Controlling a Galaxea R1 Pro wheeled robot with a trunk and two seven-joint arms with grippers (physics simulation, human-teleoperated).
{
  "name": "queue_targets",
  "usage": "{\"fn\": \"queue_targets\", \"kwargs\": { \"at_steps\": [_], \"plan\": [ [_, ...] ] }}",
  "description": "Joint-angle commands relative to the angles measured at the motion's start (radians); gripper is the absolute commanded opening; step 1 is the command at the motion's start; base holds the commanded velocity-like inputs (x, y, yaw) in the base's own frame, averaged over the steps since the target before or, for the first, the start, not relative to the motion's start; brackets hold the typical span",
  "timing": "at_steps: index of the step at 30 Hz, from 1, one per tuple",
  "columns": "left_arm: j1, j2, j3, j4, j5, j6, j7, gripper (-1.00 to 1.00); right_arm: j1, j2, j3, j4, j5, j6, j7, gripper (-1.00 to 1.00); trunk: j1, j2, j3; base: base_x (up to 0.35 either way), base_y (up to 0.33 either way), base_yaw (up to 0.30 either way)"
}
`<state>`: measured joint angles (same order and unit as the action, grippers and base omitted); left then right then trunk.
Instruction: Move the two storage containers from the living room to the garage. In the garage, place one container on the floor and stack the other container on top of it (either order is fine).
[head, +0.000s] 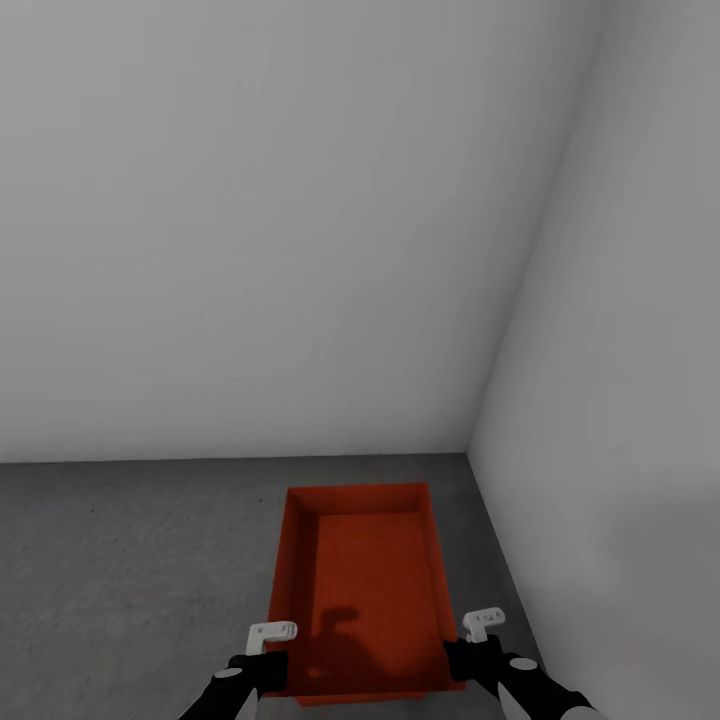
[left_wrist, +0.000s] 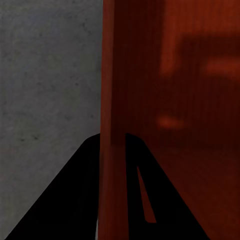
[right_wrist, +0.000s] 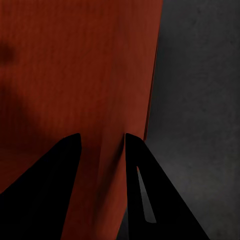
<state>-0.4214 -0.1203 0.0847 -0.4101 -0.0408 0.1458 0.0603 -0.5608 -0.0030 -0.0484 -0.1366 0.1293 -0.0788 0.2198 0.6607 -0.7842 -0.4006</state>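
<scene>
One orange-red storage container (head: 365, 570) lies lengthwise in front of me over the dark grey concrete floor (head: 120, 560) of the garage, close to a wall corner. My left gripper (head: 266, 668) is shut on the container's left wall near its near end. In the left wrist view that wall (left_wrist: 112, 75) runs between the black fingers (left_wrist: 75, 190). My right gripper (head: 468, 655) is shut on the right wall, which the right wrist view shows as a wall (right_wrist: 105, 100) pinched between the fingers (right_wrist: 145, 190). Whether the bin touches the floor I cannot tell. A strip of the other container shows just below the bin's near edge.
A plain pale grey wall (head: 250, 250) stands straight ahead and a second one (head: 620, 400) closes in at the right, meeting in a corner just beyond the bin. Rough concrete floor (left_wrist: 45, 75) stretches off to the left.
</scene>
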Motion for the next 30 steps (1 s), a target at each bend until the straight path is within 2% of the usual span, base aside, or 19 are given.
{"fn": "queue_targets", "kwargs": {
  "at_steps": [1,8,25,30],
  "plan": [
    [0.000,0.006,0.018,-0.002,-0.006,0.007,0.003,-1.00,-0.001,0.000,0.012,-0.001,-0.002,-0.006,0.013,-1.00,0.000,-0.001,-0.001,0.000,0.000,0.000],
    [0.000,0.006,0.018,-0.001,-0.006,0.008,0.003,-1.00,-0.001,-0.001,0.012,-0.001,0.001,-0.006,0.013,-1.00,0.000,-0.001,-0.003,0.000,0.000,0.000],
    [0.000,0.006,0.018,-0.001,-0.006,0.007,0.003,-1.00,-0.001,0.000,0.012,-0.001,0.003,-0.006,0.015,-1.00,0.000,-0.001,-0.023,0.000,0.000,0.000],
    [0.000,0.005,0.018,-0.001,-0.007,0.006,0.003,-1.00,-0.001,0.000,0.012,-0.001,0.003,-0.006,0.014,-1.00,0.019,-0.036,-0.039,0.000,0.000,0.000]
  ]
}}
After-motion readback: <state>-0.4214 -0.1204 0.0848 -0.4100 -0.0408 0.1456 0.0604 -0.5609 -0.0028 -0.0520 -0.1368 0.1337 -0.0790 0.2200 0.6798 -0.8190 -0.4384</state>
